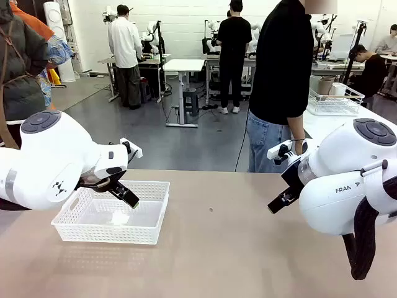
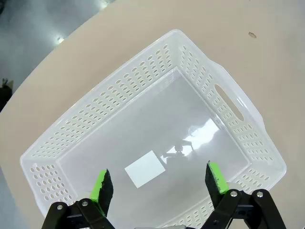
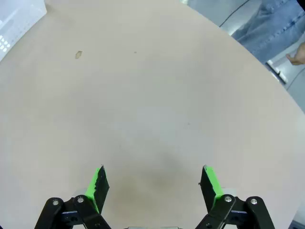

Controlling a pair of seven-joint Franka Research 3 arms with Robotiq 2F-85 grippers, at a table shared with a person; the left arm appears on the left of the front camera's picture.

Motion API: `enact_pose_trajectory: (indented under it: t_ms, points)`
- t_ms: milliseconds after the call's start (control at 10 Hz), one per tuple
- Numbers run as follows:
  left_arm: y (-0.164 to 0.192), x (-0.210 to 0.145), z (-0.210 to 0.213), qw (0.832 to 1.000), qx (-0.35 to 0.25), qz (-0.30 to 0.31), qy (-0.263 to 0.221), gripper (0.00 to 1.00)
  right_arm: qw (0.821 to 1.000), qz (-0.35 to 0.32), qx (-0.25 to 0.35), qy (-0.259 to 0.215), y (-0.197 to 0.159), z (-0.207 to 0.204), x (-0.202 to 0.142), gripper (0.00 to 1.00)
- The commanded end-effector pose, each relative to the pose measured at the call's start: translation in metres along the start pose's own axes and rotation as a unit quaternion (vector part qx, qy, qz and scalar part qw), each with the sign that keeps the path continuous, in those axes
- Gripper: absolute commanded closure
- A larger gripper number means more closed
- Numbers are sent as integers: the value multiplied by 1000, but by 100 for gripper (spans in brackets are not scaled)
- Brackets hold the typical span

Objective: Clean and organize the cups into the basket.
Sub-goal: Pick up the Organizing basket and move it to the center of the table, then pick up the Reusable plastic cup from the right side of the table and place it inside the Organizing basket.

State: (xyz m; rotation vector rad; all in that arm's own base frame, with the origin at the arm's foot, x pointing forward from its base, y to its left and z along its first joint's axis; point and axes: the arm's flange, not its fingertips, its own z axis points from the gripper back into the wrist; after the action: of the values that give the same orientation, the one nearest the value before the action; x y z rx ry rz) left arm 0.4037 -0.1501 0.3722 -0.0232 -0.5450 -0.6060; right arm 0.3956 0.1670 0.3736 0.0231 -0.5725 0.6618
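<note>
The white lattice basket (image 1: 68,218) sits at the table's left, holding only a flat white label (image 2: 145,168) on its floor. My left gripper (image 1: 129,196) hangs open just above the basket's inside; in the left wrist view, the left gripper (image 2: 158,180) spreads its green pads over the basket (image 2: 228,102). My right gripper (image 1: 282,200) is open above bare table at the right, and the right gripper (image 3: 153,180) holds nothing. A tan-brown cup (image 1: 325,85) appears to stand in a wire basket on the table behind.
A person in a black top and jeans (image 1: 282,81) stands at the far edge, one hand (image 3: 298,56) hanging down. The white wire basket (image 1: 338,105) is on a white table at the back right. A corner of the lattice basket (image 3: 16,21) shows beyond the right gripper.
</note>
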Motion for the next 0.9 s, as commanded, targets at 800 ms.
enact_pose_trajectory:
  t_ms: [800]
  points:
    - [0, 0, 0, 1000, 0, 0, 0, 0, 1000, 0, 0, 0, 0, 0, 0, 0]
